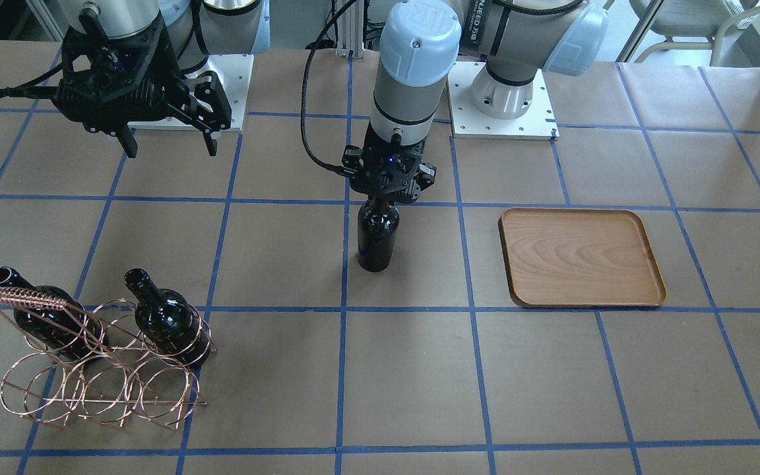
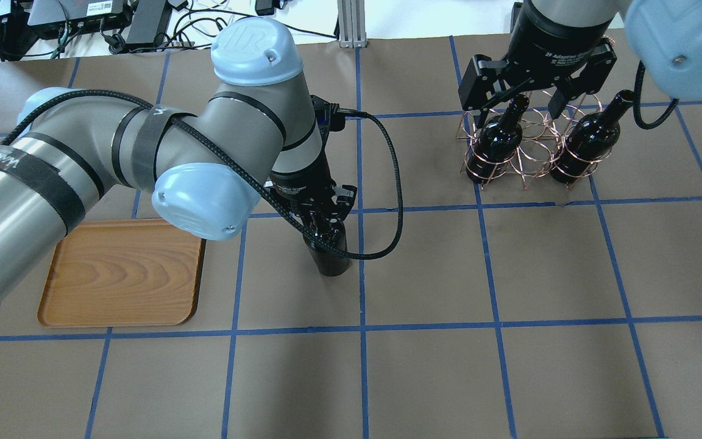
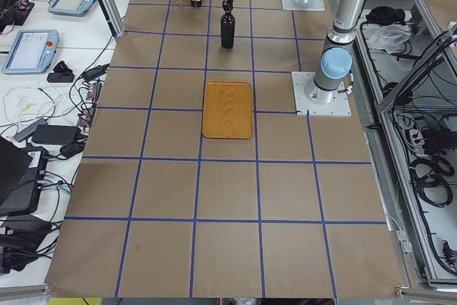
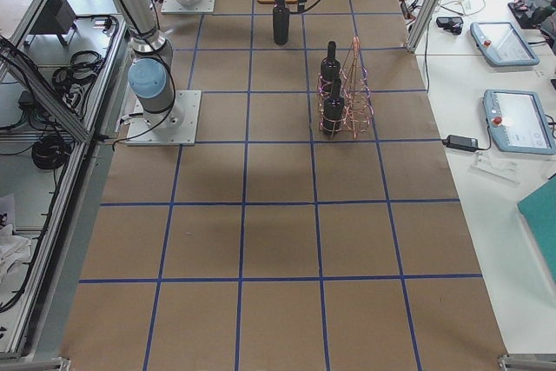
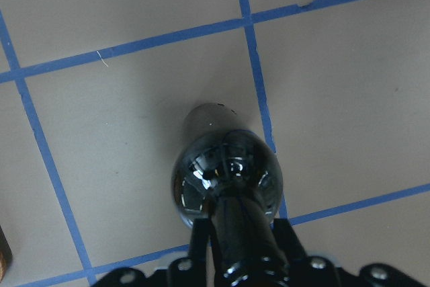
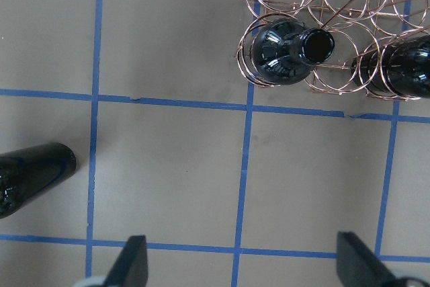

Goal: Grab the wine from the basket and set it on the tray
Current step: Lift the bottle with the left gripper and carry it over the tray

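My left gripper (image 1: pixel 383 200) is shut on the neck of a black wine bottle (image 1: pixel 377 239) and holds it upright over the middle of the table. I cannot tell whether its base touches the paper. The left wrist view looks down the bottle (image 5: pixel 227 176). The wooden tray (image 1: pixel 581 257) lies bare, one grid square away on my left side. The copper wire basket (image 1: pixel 24 298) stands on my right side with two more bottles (image 1: pixel 165 316) in it. My right gripper (image 1: pixel 171 148) is open and empty, raised on the robot's side of the basket (image 2: pixel 524 131).
Brown paper with a blue tape grid covers the table. In the right wrist view, a basket bottle's open mouth (image 6: pixel 318 44) shows above the two spread fingers (image 6: pixel 131 263). The arm bases stand on white plates (image 1: pixel 505 99) at the robot's edge.
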Controlling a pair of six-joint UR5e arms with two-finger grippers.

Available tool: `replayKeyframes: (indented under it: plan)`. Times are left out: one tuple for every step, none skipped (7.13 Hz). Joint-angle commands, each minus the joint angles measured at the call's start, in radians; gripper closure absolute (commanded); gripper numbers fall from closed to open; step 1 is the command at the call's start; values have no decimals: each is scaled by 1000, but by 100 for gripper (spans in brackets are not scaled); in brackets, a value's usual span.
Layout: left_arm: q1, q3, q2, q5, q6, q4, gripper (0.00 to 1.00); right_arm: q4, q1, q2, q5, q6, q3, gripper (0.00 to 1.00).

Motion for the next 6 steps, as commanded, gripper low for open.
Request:
replayKeyframes:
  plan:
    - [2,7,9,9,65,1,100,0,0,-1,-1,1,0,0]
    - [9,15,27,14,72,-7,100,-3,0,1,0,1,0,0]
    - [27,19,37,41,73,-17,100,-14,0,1,1,0,0,0]
    - [64,25,46,105,93,-14,100,-14,0,1,1,0,0,0]
    - [118,33,63,106,140,-19,100,-14,0,2,1,0,0,0]
    - [191,33,86,107,215,-40,100,-14,0,1,1,0,0,0]
